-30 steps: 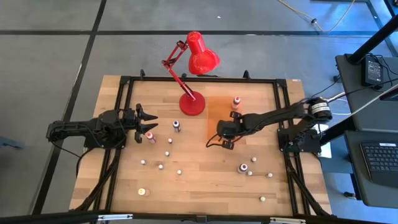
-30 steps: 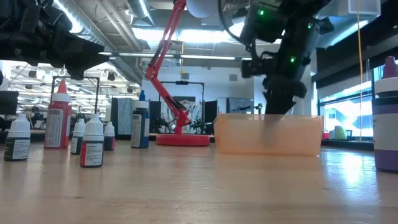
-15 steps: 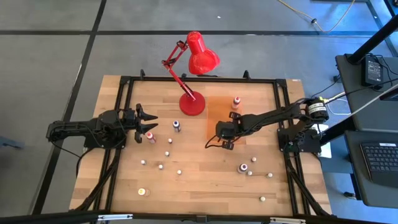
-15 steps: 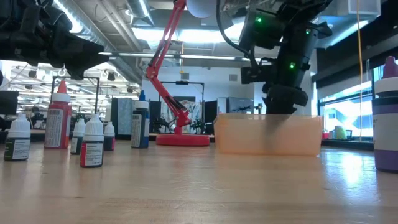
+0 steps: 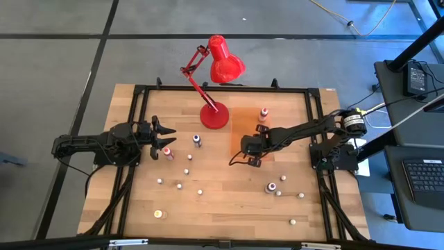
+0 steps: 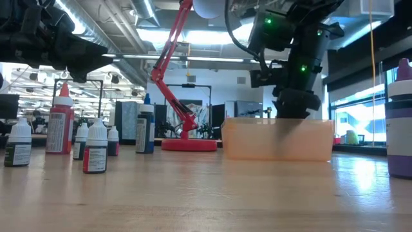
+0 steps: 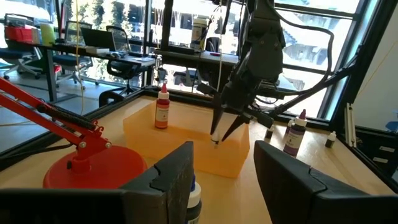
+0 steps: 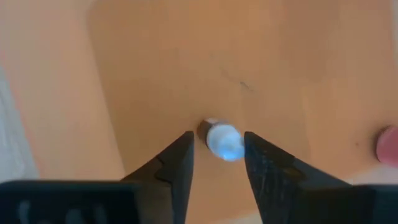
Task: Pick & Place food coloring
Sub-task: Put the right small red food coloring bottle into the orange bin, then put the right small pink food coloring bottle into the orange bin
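The food coloring was spread across the worktop (image 5: 229, 201), and the sorting was clearly only getting started. One red-bodied bottle (image 5: 263, 113) already stood upright in the orange tray (image 5: 239, 123), and the right gripper (image 8: 217, 163) hung low over that same tray with a second small bottle (image 8: 222, 140) standing on the tray floor between its fingers. Its jaws were spread a little, with gaps showing on both sides of the bottle, so this one looked freshly set down rather than gripped. That made two in the tray by my count. Plenty was left: a red bottle (image 5: 167, 153) and a dark one (image 5: 197, 141) stood near the middle-left, a loose scatter of small white-topped pieces (image 5: 179, 185) lay below them, another cluster with a dark bottle (image 5: 270, 187) sat on the right side, and single pieces lay near the front edge (image 5: 157, 214). The left gripper (image 5: 161, 134) waited on the left of the worktop, just beside the red bottle, jaws spread and holding nothing. The red lamp (image 5: 216, 117) stood beside the tray, close enough that lifts out of there would want care. I judged the job well under halfway, with most bottles not yet collected.
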Controlling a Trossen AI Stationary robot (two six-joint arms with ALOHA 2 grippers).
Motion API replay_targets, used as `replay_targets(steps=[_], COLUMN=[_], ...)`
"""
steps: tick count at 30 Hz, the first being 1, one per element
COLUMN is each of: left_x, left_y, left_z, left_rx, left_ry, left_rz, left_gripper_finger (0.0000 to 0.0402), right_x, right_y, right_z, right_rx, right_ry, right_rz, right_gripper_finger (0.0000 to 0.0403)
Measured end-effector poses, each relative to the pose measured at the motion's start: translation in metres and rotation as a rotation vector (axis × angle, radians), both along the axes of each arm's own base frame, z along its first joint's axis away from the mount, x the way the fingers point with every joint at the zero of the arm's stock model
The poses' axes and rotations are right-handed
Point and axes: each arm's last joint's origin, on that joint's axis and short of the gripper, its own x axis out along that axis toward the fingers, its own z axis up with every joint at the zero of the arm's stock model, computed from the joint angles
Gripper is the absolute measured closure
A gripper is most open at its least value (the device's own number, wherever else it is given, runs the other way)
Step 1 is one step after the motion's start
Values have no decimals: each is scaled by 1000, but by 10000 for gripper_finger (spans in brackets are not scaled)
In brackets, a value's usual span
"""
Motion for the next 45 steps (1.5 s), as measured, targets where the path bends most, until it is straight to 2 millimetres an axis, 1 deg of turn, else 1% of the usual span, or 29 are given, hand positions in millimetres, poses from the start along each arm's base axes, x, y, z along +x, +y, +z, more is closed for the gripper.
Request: replay_targets(steps=[3,5,8,11,13,17,20,22,24,26,28,32,34,39,45], left_x=[0,0,0,0,0,0,0,0,0,0,0,0,0,0,0], left_y=[0,0,0,0,0,0,0,0,0,0,0,0,0,0,0], left_z=[0,0,0,0,0,0,0,0,0,0,0,0,0,0,0], left_rx=[0,0,0,0,0,-1,-1,-1,-1,-2,-1,-1,-1,-1,-1], left_ry=[0,0,0,0,0,-1,0,0,0,0,0,0,-1,-1,0], left_rz=[0,0,0,0,0,0,1,0,0,0,1,5,4,5,4], left_gripper_finger=[239,240,239,237,237,240,239,238,237,237,239,240,238,238,239], right_x=[-3,-6,-12,-22,-31,-48,-60,-67,-76,-87,-99,-119,-125,-134,-141], right_y=[0,0,-1,0,3,17,33,46,59,69,77,88,93,103,104], right_z=[7,16,33,55,68,95,109,114,115,111,106,98,93,72,40], right_rx=[0,1,4,19,60,163,217,229,253,283,265,215,222,250,288], right_ry=[-9,-33,-93,-152,-190,-289,-336,-347,-320,-242,-176,-78,-66,-34,-18], right_rz=[0,0,0,6,27,116,207,260,270,216,116,-104,-156,-121,-142], right_gripper_finger=[250,247,247,246,246,246,246,246,246,246,246,246,246,246,246])
